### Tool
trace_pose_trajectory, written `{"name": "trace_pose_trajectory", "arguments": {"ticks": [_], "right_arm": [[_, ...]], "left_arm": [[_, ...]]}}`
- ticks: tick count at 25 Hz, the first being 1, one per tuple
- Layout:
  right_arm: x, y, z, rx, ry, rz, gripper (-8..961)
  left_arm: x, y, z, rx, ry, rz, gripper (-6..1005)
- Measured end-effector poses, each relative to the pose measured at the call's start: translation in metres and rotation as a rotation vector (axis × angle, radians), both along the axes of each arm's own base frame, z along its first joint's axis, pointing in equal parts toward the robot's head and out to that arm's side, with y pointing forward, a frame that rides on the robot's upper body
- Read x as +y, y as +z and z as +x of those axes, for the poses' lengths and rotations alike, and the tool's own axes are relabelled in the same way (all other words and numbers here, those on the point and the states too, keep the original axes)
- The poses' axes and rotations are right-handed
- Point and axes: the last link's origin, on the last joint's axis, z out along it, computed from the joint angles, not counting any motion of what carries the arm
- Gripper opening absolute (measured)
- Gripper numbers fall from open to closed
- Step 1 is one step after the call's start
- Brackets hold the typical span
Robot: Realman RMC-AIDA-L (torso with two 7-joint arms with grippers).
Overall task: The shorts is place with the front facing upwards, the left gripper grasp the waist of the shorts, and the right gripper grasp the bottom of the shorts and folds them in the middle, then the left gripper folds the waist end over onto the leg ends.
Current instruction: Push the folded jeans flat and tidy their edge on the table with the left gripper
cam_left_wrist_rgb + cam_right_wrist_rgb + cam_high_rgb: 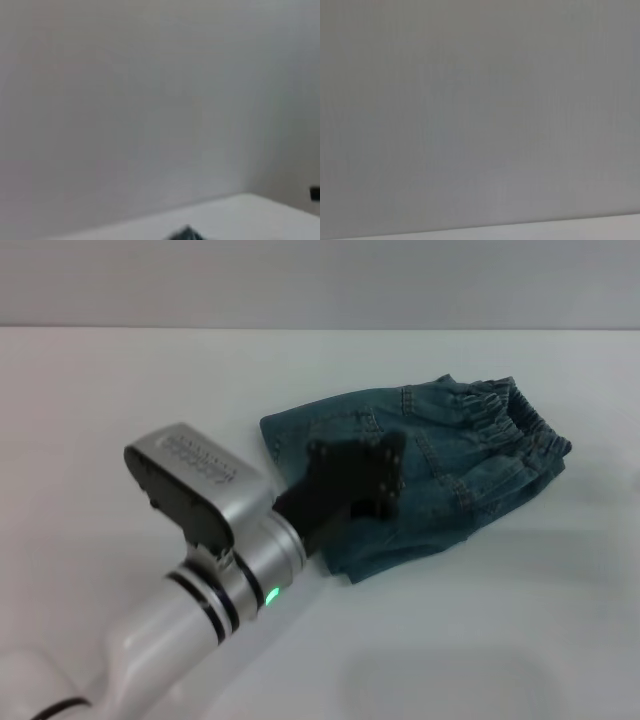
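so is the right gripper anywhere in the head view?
No: only the left gripper shows there, over the folded shorts on the table.

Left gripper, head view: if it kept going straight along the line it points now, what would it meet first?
The left gripper points toward the folded shorts and already overlaps them in the picture, but it is nearly level, so the wall beyond them probably comes first. Its height above the cloth is unclear.
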Motion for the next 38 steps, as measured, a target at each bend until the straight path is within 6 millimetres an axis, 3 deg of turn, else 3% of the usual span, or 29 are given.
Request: {"name": "trace_pose_trajectory", "arguments": {"ticks": [9,18,31,33,38], "right_arm": [[0.0,0.001,0.002,0.0,-0.008,0.001,-1],[0.001,-0.001,0.002,0.0,-0.008,-0.005,-1],[0.001,-0.001,-0.002,0.009,0.0,-0.001,-1],[0.0,-0.001,-0.002,0.01,0.0,0.001,-1],[-0.002,0.0,-0.002,0.011,-0.002,0.001,-1]], "left_arm": [[-0.03,-0.021,-0.02,0.032,0.062,-0.113,5],[-0.031,-0.029,-0.036,0.068,0.156,-0.18,7],[-0.011,-0.023,-0.054,0.074,0.24,-0.176,10],[0.003,-0.017,-0.058,0.077,0.255,-0.155,11],[0.013,-0.012,-0.058,0.087,0.251,-0.133,12]]}}
